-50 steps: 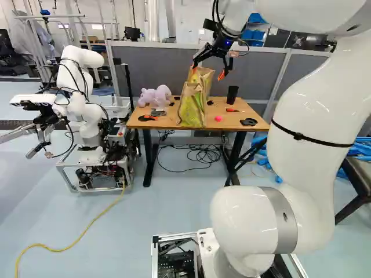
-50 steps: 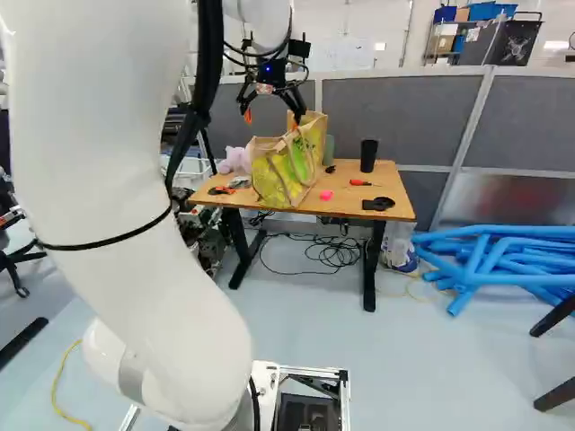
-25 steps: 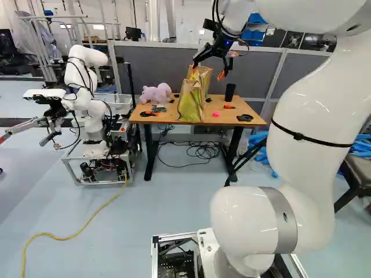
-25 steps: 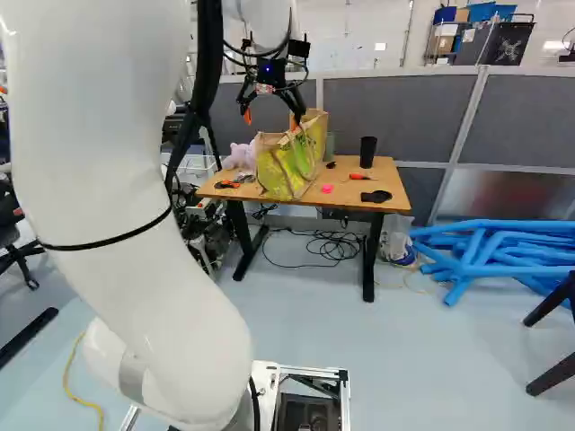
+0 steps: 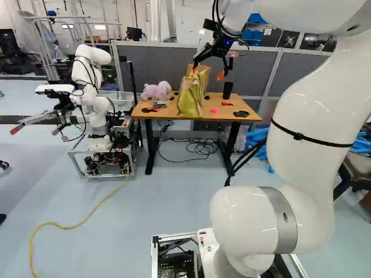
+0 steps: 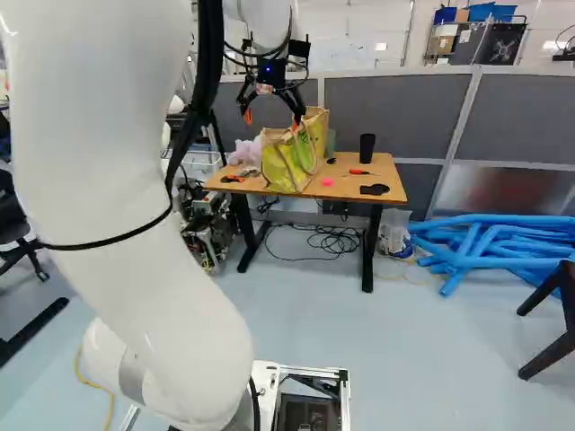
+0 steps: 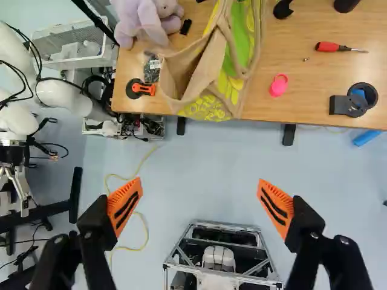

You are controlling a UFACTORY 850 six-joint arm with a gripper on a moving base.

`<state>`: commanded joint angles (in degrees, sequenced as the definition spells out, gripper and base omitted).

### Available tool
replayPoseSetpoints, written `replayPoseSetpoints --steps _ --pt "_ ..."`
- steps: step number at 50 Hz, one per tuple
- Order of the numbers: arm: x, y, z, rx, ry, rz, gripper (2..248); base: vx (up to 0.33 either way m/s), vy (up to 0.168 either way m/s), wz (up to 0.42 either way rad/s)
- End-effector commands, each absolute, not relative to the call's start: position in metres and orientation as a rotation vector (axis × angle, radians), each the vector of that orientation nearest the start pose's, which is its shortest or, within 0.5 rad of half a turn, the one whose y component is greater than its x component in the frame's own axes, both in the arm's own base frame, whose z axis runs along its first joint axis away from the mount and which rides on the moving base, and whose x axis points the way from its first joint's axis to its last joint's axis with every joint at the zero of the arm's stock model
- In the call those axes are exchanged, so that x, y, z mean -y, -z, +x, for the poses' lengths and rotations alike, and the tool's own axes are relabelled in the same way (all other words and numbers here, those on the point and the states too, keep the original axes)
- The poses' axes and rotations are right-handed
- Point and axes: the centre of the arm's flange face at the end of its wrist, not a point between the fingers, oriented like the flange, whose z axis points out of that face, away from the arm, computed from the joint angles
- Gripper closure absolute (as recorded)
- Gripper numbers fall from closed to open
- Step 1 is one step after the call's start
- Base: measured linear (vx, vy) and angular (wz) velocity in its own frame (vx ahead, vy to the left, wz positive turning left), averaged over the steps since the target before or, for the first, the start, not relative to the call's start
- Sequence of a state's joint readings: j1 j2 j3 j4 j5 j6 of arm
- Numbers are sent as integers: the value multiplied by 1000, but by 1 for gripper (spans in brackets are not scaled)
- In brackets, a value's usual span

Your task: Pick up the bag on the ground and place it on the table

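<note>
- Arm (image 6: 117, 180): reaches forward, high, toward the table (image 7: 302, 90).
- Table: bag is on it, near edge, left of middle.
- Another robot (image 5: 95, 116): on the floor, left of the table.
- Blue tubes (image 6: 485, 260): piled on the floor, right of the table.
- Bag (image 6: 292, 162): tan with green/yellow print, upright, handles up. From the gripper (image 6: 271, 120) it lies ahead and slightly left, apart from both fingers in the wrist view.
- Gripper: fingers spread wide, orange pads (image 7: 125, 205) facing each other, pinching nothing. Above tabletop height, on the near side of the bag. Wrist view has floor and a metal frame (image 7: 181, 244) below, between the fingers.
- Plush toy (image 7: 142, 21): far left on the table, left of the bag.
- Black cup (image 6: 367, 151): far right on the table.
- Black ring-shaped part (image 7: 358, 96): near right corner.
- Screwdriver (image 7: 328, 46): right of the bag, nearer than the cup.
- Orange-black tool (image 7: 140, 89): near left corner.
- Pink item (image 7: 279, 85): just right of the bag.
</note>
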<state>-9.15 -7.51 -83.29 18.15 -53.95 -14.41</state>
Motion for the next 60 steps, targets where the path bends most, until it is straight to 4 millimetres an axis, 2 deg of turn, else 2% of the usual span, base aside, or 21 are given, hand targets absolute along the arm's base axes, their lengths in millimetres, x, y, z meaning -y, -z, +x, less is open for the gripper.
replayPoseSetpoints --steps 14,33,60 --pt "63 -711 531 -67 626 -2870 3 -129 0 8" --pt "62 -709 531 -70 634 -2872 3 0 1 0" --pt "60 -690 528 -94 687 -2885 3 0 0 0"
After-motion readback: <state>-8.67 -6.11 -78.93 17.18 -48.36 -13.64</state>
